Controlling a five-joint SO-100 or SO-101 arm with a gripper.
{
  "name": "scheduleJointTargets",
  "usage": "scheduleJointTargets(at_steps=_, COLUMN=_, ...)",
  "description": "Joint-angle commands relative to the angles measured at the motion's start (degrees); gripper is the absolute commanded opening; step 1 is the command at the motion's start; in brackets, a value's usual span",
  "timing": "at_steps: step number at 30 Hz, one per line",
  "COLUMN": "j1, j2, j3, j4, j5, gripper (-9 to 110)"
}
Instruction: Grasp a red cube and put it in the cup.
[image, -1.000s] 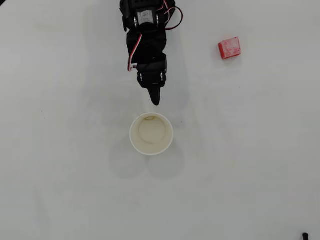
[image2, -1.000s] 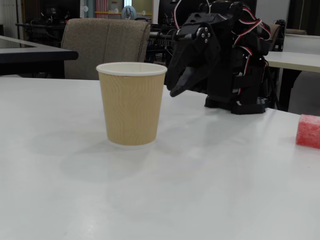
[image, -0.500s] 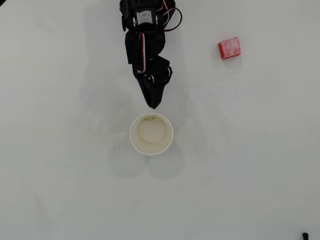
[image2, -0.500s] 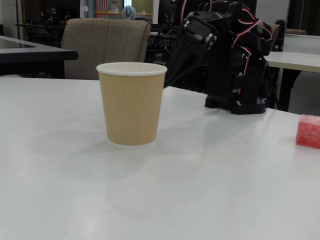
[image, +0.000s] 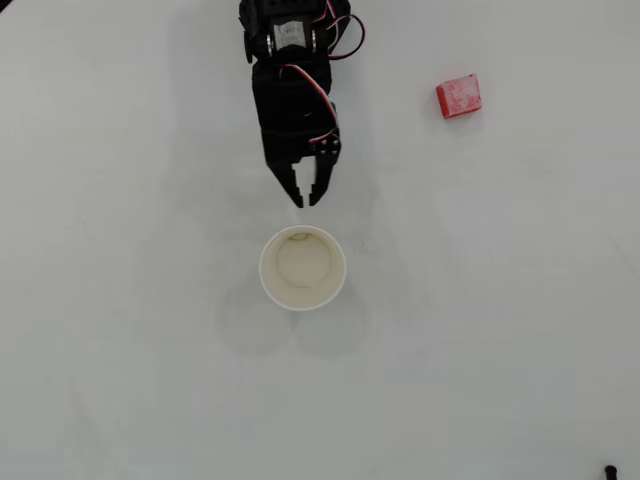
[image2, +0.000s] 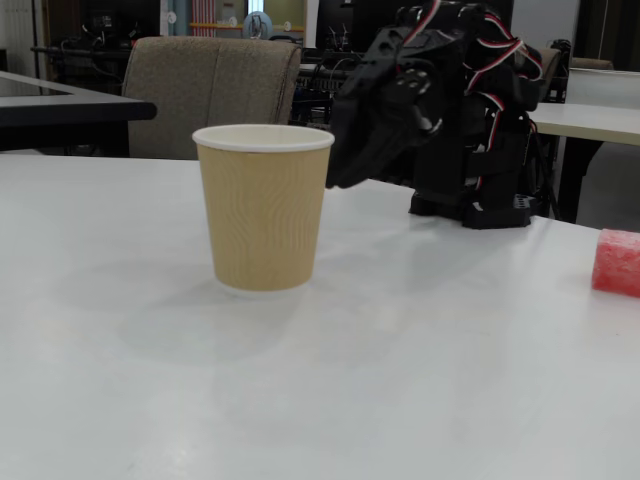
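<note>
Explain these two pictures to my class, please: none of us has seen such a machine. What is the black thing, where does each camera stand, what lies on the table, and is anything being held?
The black thing is a small robot arm. It ends in a two-finger gripper, its hand. One picture is taken from a camera looking straight down from above; the other from a camera standing low at the table's edge, looking across it.

On the white table stands a paper cup, tan outside in the fixed view and seemingly empty from above. A small red cube lies apart, to the right in both views.

The gripper holds nothing. In the overhead view its fingers point toward the cup, a small gap showing between their tips, just short of the rim. The cube is untouched.
</note>
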Motion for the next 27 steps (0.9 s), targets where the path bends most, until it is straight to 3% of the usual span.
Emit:
scheduleJointTargets(at_steps=1, j1=-5.01, j2=0.44, j3=4.13, j4=-0.35, j5=-1.23, gripper=1)
scheduleJointTargets(at_steps=27, j1=-39.37, j2=0.44, j3=4.13, j4=11.25, j5=-0.44, gripper=1)
